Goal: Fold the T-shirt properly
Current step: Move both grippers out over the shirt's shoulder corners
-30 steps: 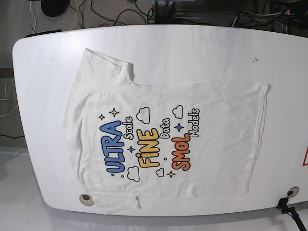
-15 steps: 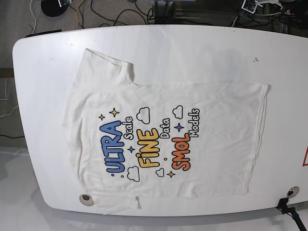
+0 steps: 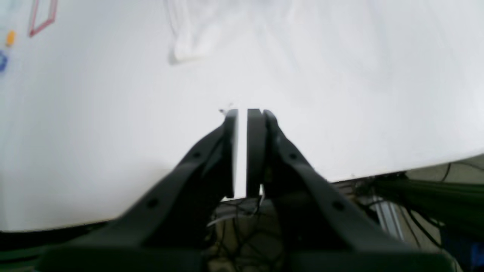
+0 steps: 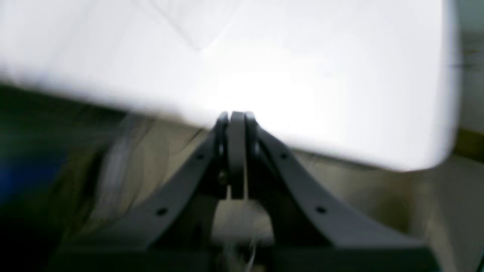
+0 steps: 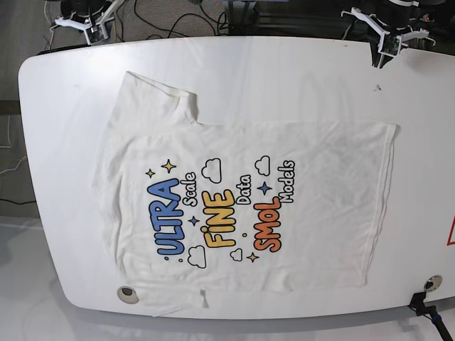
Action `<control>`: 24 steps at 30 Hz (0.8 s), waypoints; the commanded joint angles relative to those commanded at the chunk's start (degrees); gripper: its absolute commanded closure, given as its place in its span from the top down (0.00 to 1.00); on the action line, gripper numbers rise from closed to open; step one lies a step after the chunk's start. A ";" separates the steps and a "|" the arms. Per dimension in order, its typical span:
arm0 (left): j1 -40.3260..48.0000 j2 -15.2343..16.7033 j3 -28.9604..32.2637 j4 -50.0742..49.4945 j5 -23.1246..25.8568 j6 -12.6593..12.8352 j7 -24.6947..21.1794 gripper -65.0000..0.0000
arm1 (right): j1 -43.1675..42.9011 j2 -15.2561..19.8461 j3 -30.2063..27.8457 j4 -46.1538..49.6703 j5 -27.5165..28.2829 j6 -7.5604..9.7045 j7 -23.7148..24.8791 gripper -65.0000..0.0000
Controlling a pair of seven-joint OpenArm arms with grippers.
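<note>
The white T-shirt (image 5: 242, 206) lies spread flat and print-up on the white table (image 5: 284, 71), with its collar towards the left and its hem towards the right. One sleeve reaches to the front edge. My left gripper (image 5: 382, 48) hovers over the table's far right edge, shut and empty. In the left wrist view (image 3: 242, 111) only a thin slit shows between its jaws, and the shirt's hem corner (image 3: 189, 41) lies ahead of it. My right gripper (image 5: 89, 30) is at the far left corner, shut and empty. The right wrist view (image 4: 234, 113) is blurred.
A round grommet (image 5: 128, 293) sits by the front left edge and another (image 5: 432, 283) at the front right, beside a black clamp (image 5: 425, 307). A red marking (image 5: 451, 234) is at the right edge. Cables (image 5: 178, 18) lie on the floor behind the table.
Both arms have come into the base view at the table's far edge, one at each corner. The T-shirt has not moved.
</note>
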 joint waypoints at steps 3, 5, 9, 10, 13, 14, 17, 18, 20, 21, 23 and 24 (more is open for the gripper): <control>-3.12 0.07 -0.12 0.40 0.09 0.28 2.86 0.22 | 0.87 0.07 0.97 0.11 0.18 0.01 -0.20 0.00; -5.07 0.04 -0.28 0.34 0.06 0.34 4.58 0.24 | 1.07 0.15 2.20 0.52 0.47 0.15 -0.39 0.03; -9.25 0.41 -0.45 0.03 0.10 0.59 6.73 0.27 | 2.68 0.26 3.61 0.42 0.40 0.02 -0.65 0.15; -10.55 0.84 -0.31 -0.19 0.37 0.62 6.99 0.27 | 3.53 0.33 3.38 0.39 0.45 -0.01 -0.72 0.18; -13.19 1.68 -0.38 -0.40 0.32 0.54 8.01 0.27 | 5.91 0.52 3.22 0.31 0.69 -0.02 -0.79 0.28; -13.99 1.94 -0.32 -0.39 0.39 0.58 8.24 0.26 | 6.81 0.57 3.08 0.29 0.57 -0.10 -0.96 0.31; -16.31 1.97 -0.27 -0.41 0.61 0.43 12.33 0.17 | 9.13 0.66 3.11 0.61 0.77 -0.36 -1.12 0.36; -16.94 1.98 -0.25 -0.29 0.67 0.36 13.73 0.14 | 9.80 0.69 3.24 0.75 0.77 -0.41 -1.28 0.37; -17.73 1.85 -0.42 -0.02 0.90 0.34 14.94 0.14 | 10.90 0.89 3.17 0.91 0.82 -0.51 -1.68 0.38; -18.06 1.79 -0.34 -0.03 0.81 0.49 15.24 0.14 | 11.37 0.90 3.14 1.00 0.62 -0.49 -1.81 0.38; -18.53 1.75 -0.18 -0.19 0.89 0.31 15.70 0.16 | 12.02 0.88 3.08 0.95 0.54 -0.67 -2.18 0.39; -18.88 1.66 -0.16 -0.16 0.92 0.31 15.84 0.17 | 12.23 1.00 3.23 0.84 0.61 -0.59 -2.36 0.38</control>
